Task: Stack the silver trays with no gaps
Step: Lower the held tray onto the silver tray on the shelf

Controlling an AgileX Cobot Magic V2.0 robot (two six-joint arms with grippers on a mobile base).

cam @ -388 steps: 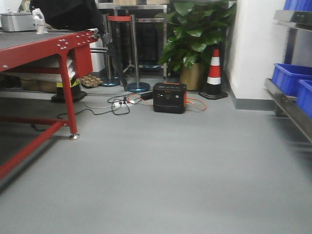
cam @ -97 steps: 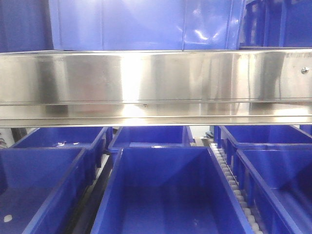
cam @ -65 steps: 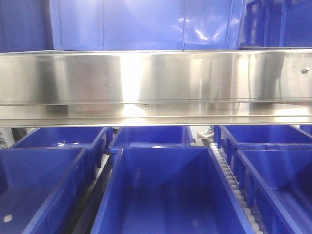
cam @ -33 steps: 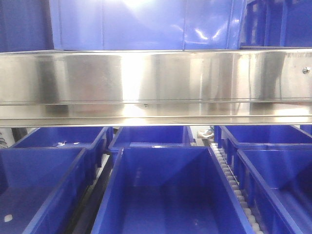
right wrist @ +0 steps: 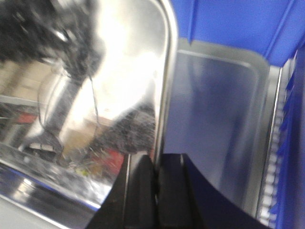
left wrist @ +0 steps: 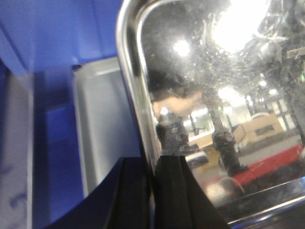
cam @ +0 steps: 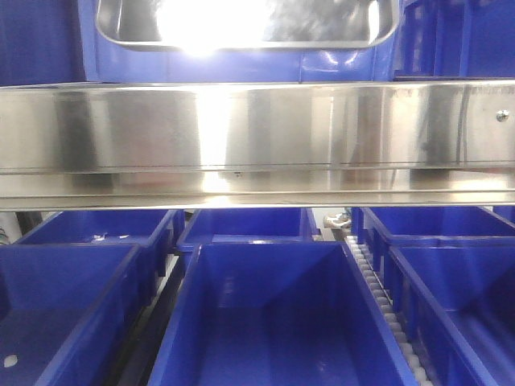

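**Tray held crosswise above the rail, pinched at both ends**

The held silver tray (cam: 241, 24) sits at the top of the front view with its long axis running left to right. Only its lower long edge and two rounded corners are in view. A broad shiny face is turned toward the robot, and strong glare covers its middle.

The left gripper (left wrist: 153, 164) has its black fingers closed on the rim at one short end of the tray. The right gripper (right wrist: 155, 160) is clamped on the rim at the opposite short end. In both wrist views the rim runs straight away from the fingers to a rounded corner.

A second silver tray (right wrist: 214, 109) lies flat behind the held one, inside an upper blue bin (right wrist: 228, 24). Its rim sits near the bin wall on the visible sides. The held tray's edge overlaps it in both wrist views; whether the two touch cannot be told.

Just below the held tray, a long steel rail (cam: 257, 137) spans the full width of the front view. A narrow band of blue shows between the tray's edge and the rail. Under the rail are lower blue bins (cam: 278, 314), set side by side with a white roller strip (cam: 378, 281) between two of them.
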